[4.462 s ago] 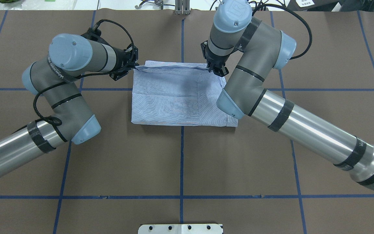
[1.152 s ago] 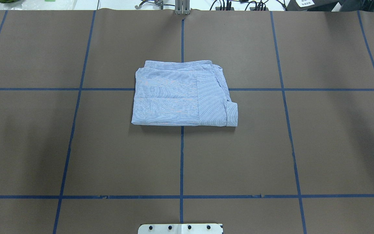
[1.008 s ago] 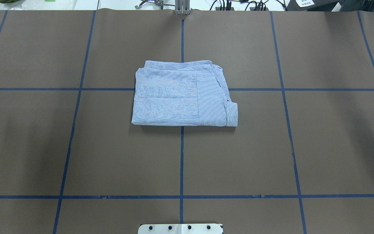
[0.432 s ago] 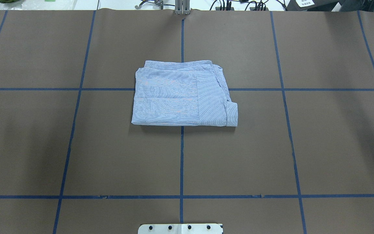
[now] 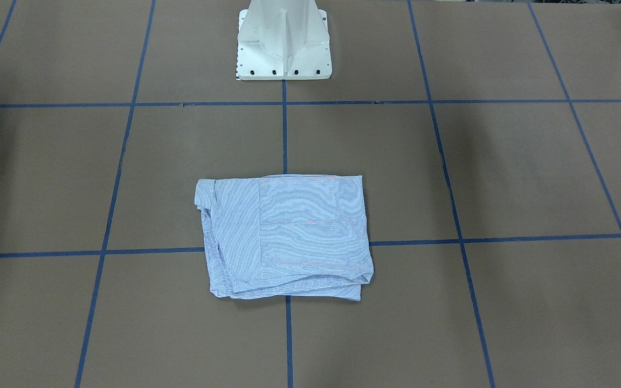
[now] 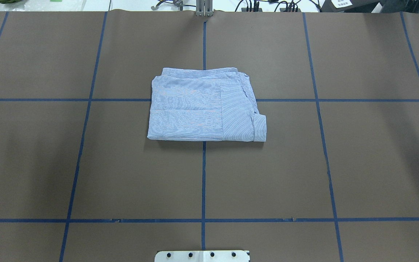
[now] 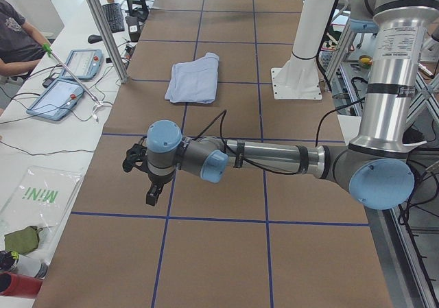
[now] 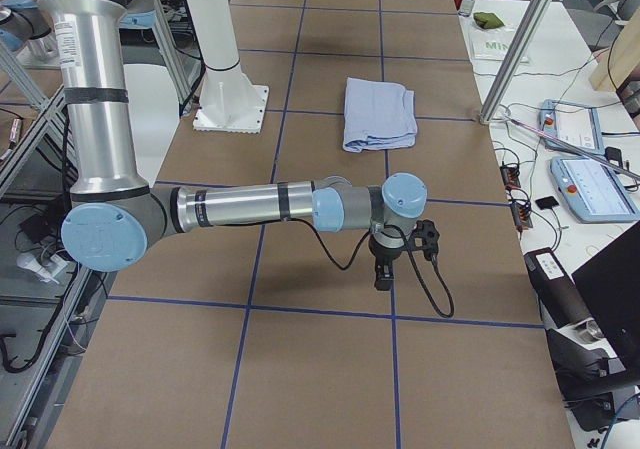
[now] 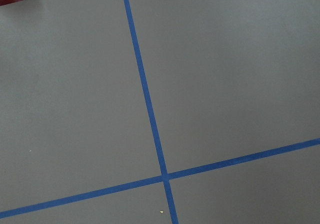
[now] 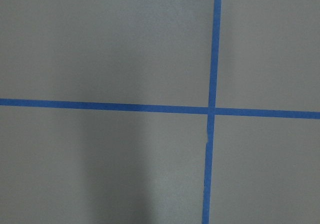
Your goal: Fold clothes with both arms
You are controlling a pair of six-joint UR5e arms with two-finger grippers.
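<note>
The clothes are one light blue pinstriped shirt (image 6: pixel 195 109), folded into a flat rectangle at the middle of the brown table (image 6: pixel 86 163); it also lies in the front-facing view (image 5: pixel 289 237) and both side views (image 7: pixel 194 81) (image 8: pixel 378 114). Nothing touches it. The left arm stretches low over the table's left end, and its gripper (image 7: pixel 154 195) points down, far from the shirt. The right arm does the same at the right end with its gripper (image 8: pixel 383 274). I cannot tell whether either gripper is open or shut. Both wrist views show brown covering and blue tape, and the left one also a red object and a bottle at its top left corner.
The white pedestal base (image 5: pixel 282 43) stands at the robot's side of the table. Side benches hold tablets (image 7: pixel 65 92) (image 8: pixel 590 184), cables and an aluminium post (image 7: pixel 103 27). A person (image 7: pixel 14 40) sits beyond the bench at the left end.
Both grippers, which were at the shirt's far edge 4.5 s ago, have left it and gone out of the overhead view. The shirt has lain still for the last second.
</note>
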